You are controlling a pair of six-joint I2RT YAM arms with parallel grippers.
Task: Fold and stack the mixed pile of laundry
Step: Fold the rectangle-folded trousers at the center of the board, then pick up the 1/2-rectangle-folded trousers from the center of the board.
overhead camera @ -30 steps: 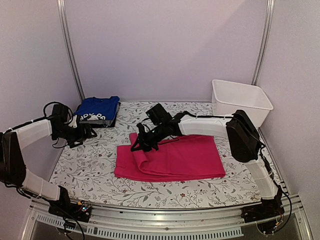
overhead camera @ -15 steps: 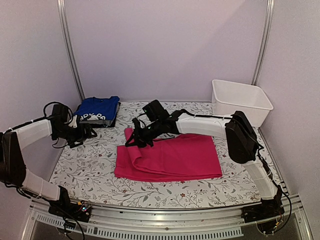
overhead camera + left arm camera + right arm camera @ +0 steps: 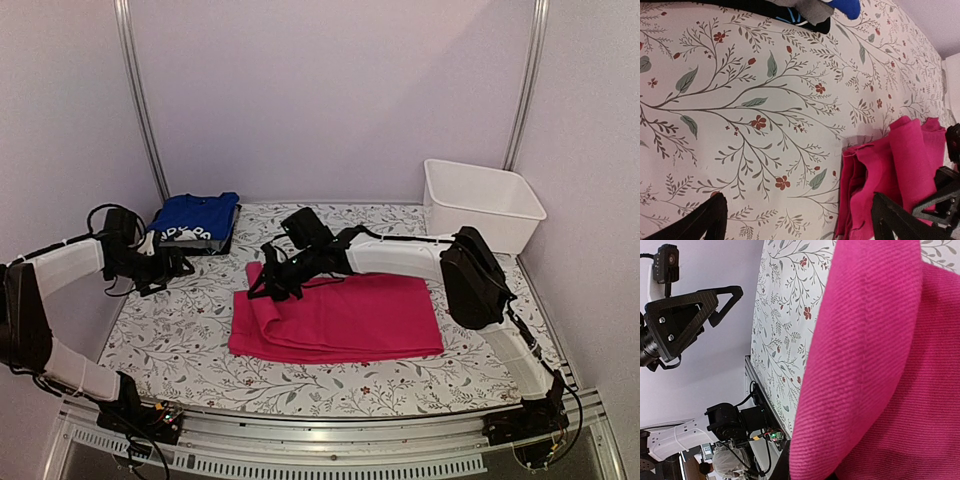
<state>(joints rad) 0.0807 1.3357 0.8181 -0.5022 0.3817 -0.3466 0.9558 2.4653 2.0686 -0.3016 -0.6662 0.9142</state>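
Ribbed-knit magenta-pink garment (image 3: pixel 345 320); folded rectangle; one edge rolled.

The left end effector (image 3: pixel 797 212) hangs over the floral counter covering (image 3: pixel 740 100), its fingers (image 3: pixel 705 222) spread wide apart. A folded magenta-pink garment (image 3: pixel 875 170) lies at lower right. Blue and grey folded clothes (image 3: pixel 815 10) lie at the top edge.

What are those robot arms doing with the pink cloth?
They are folding laundry. The right tool is shut on the pink garment, pinching a raised fold near its left end while the rest lies flat on the flowery table cover. The left tool hangs wide open to the left, holding nothing. A folded blue garment already sits at the back left.
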